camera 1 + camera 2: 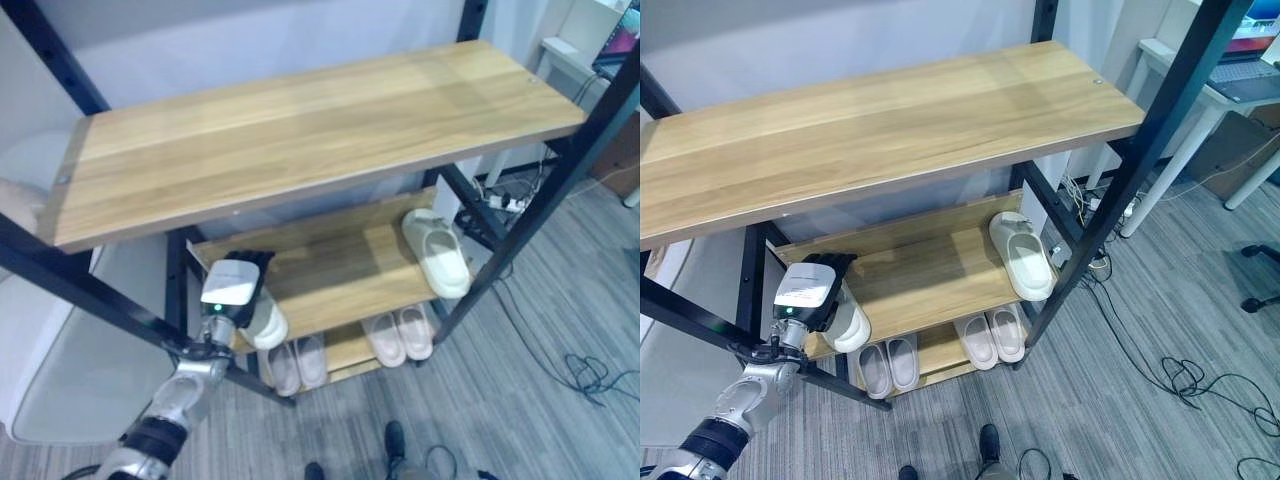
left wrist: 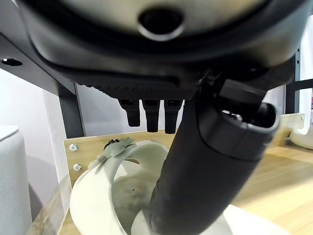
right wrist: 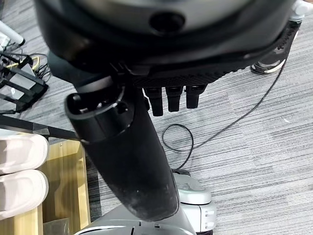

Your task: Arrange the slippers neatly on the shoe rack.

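The shoe rack has a middle shelf (image 1: 330, 265), and my left hand (image 1: 232, 285) is at its front left corner, open around a white slipper (image 1: 268, 325). In the left wrist view the thumb (image 2: 195, 171) reaches into the slipper (image 2: 105, 191) and the fingers stand clear above it. The slipper's end hangs past the shelf's front edge. A matching white slipper (image 1: 437, 252) lies at the right end of the same shelf. My right hand (image 3: 161, 44) hangs over the carpet with straight fingers and holds nothing.
Two pairs of pale slippers (image 1: 297, 363) (image 1: 400, 335) stand on the bottom shelf. The wide top shelf (image 1: 300, 130) overhangs the middle one. Black frame posts (image 1: 545, 205) flank the rack. Cables (image 1: 1200, 380) trail on the carpet at right; a white desk (image 1: 1200, 95) stands behind.
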